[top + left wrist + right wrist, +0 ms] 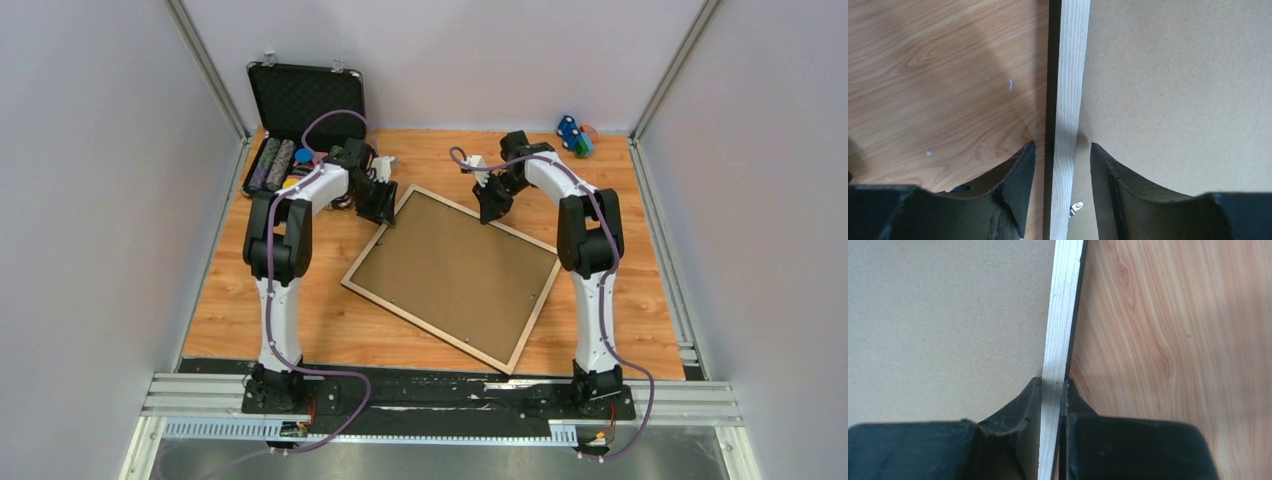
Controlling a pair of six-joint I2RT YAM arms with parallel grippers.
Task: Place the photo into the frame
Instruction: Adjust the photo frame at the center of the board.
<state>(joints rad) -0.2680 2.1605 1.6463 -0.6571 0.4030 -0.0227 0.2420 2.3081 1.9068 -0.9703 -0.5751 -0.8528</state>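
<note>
The frame (pixel 378 243) lies face down in the middle of the table, pale wood edge up, with the brown backing board (pixel 450 275) filling it. The photo is hidden. My left gripper (pixel 378 203) is open and straddles the frame's far left edge (pixel 1066 100), one finger over the table, the other over the backing board (pixel 1178 90). My right gripper (pixel 493 208) is shut on the frame's far right edge (pixel 1060 315), both fingers pressed against the pale rail. A small metal tab (pixel 1076 207) shows by the rail between the left fingers.
An open black chip case (pixel 300 110) with coloured chips stands at the back left, close behind the left arm. A small blue and green toy (pixel 573 134) sits at the back right. Grey walls enclose the table on three sides.
</note>
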